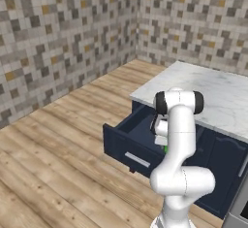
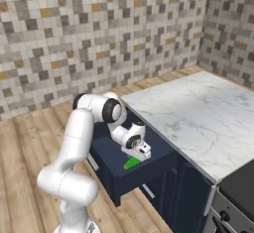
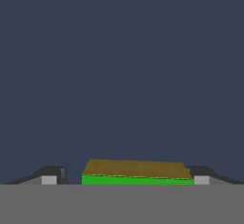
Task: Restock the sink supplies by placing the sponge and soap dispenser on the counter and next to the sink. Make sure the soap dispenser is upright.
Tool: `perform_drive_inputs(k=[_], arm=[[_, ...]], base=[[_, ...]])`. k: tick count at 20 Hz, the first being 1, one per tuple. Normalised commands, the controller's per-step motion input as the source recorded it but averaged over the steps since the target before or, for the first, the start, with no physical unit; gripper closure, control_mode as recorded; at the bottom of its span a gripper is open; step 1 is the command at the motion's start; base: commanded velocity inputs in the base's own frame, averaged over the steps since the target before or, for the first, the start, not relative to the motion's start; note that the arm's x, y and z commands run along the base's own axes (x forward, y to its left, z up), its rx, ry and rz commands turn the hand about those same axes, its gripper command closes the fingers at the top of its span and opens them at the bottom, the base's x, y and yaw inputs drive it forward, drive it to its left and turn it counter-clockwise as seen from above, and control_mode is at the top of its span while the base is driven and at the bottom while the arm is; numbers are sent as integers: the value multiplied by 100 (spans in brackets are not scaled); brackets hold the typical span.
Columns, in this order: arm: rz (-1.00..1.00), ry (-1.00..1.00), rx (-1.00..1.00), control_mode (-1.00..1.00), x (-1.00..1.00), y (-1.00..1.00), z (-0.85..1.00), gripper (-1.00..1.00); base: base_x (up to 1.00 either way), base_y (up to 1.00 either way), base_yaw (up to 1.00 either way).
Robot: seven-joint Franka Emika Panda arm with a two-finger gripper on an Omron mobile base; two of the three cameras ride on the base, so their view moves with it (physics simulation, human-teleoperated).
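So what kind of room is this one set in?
Most likely a kitchen, a rendered one: a marble counter over navy cabinets, an open drawer holding a green sponge, mosaic wall tiles and a cooktop's corner.

From behind the arm's left we look forward and down across the wooden floor (image 1: pixel 58 144) to the open navy drawer (image 1: pixel 133 147) and the marble bench (image 1: pixel 213 93). From behind its right we face the same drawer (image 2: pixel 141 170) and bench (image 2: pixel 198 113), taken from the opposite side. Our hand camera sits very near the drawer's dark inside, looking along the gripper (image 3: pixel 126 180) at the green sponge (image 3: pixel 136 174) between its tips.
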Motion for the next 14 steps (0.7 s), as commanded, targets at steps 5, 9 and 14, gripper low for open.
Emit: perform_drive_inputs(k=[5,9,14], arm=[[-4,0,8,-100,-21,14,-50,100],[-6,0,8,-100,-20,10,-15,100],[-7,2,1,-100,-32,29,-23,100]], base=[[0,0,0],[0,0,0],[0,0,0]])
